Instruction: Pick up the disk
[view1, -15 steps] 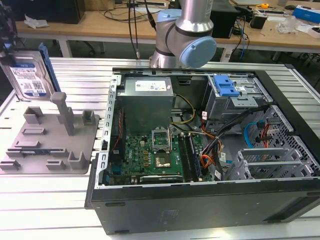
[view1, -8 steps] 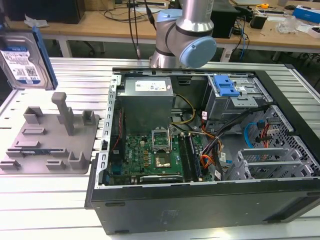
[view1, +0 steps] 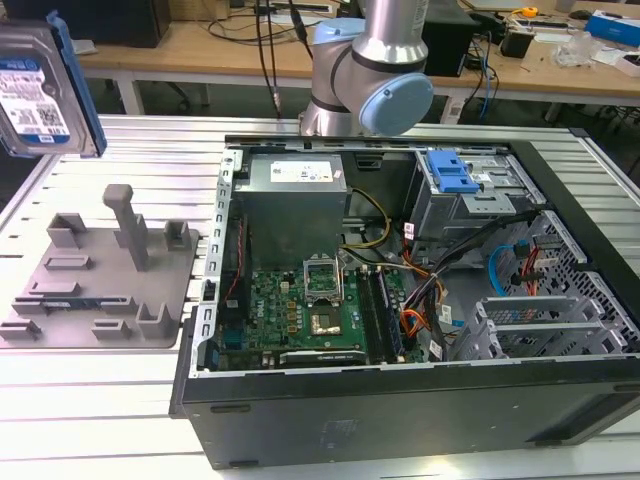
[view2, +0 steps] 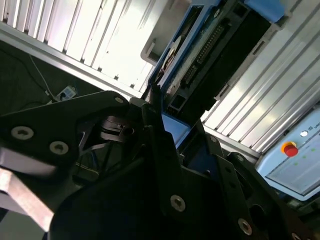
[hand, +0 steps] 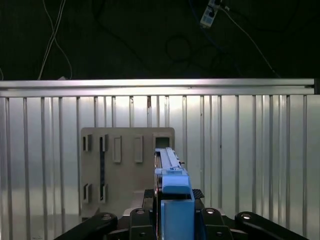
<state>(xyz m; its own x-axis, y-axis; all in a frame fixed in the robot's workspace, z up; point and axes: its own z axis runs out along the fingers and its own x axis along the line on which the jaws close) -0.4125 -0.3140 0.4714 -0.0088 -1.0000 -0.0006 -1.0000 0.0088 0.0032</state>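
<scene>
Holding the disk (view1: 40, 85) clear of everything, well above the grey fixture plate (view1: 100, 285) in the exterior view, up at that view's left edge. Label side faces the camera, blue side rail (view1: 75, 80) along its edge. Nothing supports it from below, so the pick looks done: disk is off the plate and airborne.

In the first wrist view the gripper (hand: 170, 220) looks straight down. The disk (hand: 172, 195) is seen edge-on, held upright between the two black fingers (hand: 145, 220), jaws closed in on its flat sides, narrow gap set by the disk's thickness. Fixture plate (hand: 127, 170) lies far below, directly under the disk, one pair of its slots holding a thin dark strip. Ribbed aluminium table (hand: 250, 150) surrounds the plate.

Second wrist view shows the same grip from the side: the disk (view2: 200, 55) sticks out past the black gripper body (view2: 150, 190), connector edge and blue rail visible, table slats (view2: 75, 30) behind it.

Open computer case (view1: 400, 300) sits beside the plate on the exterior view's right, with a blue-latched drive cage (view1: 455, 185) inside; arm base (view1: 375, 70) stands behind the case.

Judgement: grasp and lift complete, disk secure-looking. Nothing of the pick itself appears left.
</scene>
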